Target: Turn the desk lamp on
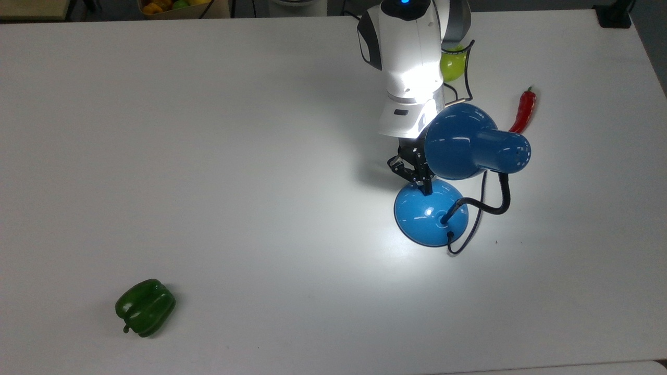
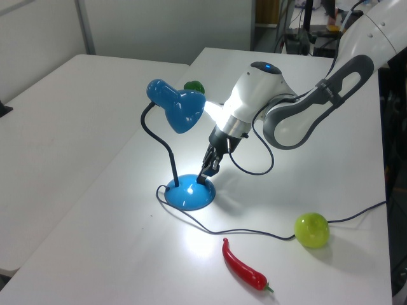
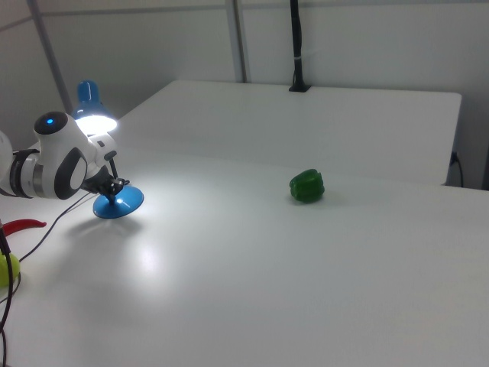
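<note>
Gripper [image 1: 423,183] is pointed down at the lamp [image 1: 458,156], its tip touching the top of the blue base [image 1: 422,221] on the side nearest the arm; I see the same contact in the left view [image 2: 205,175] and the right view [image 3: 114,189]. The fingers are pressed together.

Going left to right across the top view: I have a green pepper [image 1: 145,307] lying alone near the lower left of the white table [image 1: 234,156], well apart from everything else. Next comes the arm [image 1: 409,62], reaching in from the top edge. Just right of it the lamp stands on its base, gooseneck [image 1: 492,200] curving up to the shade [image 1: 456,140], which hangs over the gripper. The lamp is lit: a bright pool falls on the table around the base and on the arm's white casing. A thin black cord [image 1: 469,234] loops out from the base. A lime-green fruit [image 1: 452,63] sits partly behind the arm, and a red chilli [image 1: 523,110] lies to the right of the shade.
</note>
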Motion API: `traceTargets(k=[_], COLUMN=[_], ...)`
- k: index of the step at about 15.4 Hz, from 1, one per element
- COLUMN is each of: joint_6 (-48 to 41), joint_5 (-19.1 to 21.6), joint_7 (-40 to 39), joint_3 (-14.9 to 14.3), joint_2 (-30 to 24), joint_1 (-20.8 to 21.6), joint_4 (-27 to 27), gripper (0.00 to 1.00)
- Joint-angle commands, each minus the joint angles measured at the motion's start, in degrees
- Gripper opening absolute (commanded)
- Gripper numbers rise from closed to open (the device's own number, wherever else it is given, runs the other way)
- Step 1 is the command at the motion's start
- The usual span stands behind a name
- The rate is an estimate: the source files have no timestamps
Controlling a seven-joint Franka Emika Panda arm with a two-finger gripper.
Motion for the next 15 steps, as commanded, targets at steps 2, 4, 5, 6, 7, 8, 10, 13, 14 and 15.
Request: traceTargets(k=[2, 4, 5, 6, 7, 8, 10, 13, 14, 15], joint_6=[0.69, 0.69, 0.60, -0.18, -1.84, -4.29, -8.43, -15.37, -17.92, -20.55], joint_5=[0.28, 0.37, 0.46, 0.46, 0.46, 0.46, 0.46, 0.46, 0.46, 0.46], joint_7=[0.13, 0.13, 0.13, 0.13, 0.13, 0.13, 0.13, 0.04, 0.13, 0.13], joint_3=[0.02, 0.02, 0.02, 0.02, 0.02, 0.02, 0.02, -0.07, -0.07, -0.07], joint_2=[-2.37, -3.95, -4.65, -5.10, -5.80, -6.50, -8.25, -10.98, -11.86, -12.83], joint_1=[0.12, 0.12, 0.04, -0.14, -0.58, -0.93, -1.81, -2.51, -2.78, -2.87], joint_4=[-2.10, -4.47, -5.09, -5.71, -5.89, -5.89, -5.80, -5.80, -5.80, -5.80], gripper=[0.00, 0.00, 0.00, 0.00, 0.00, 0.00, 0.00, 0.00, 0.00, 0.00])
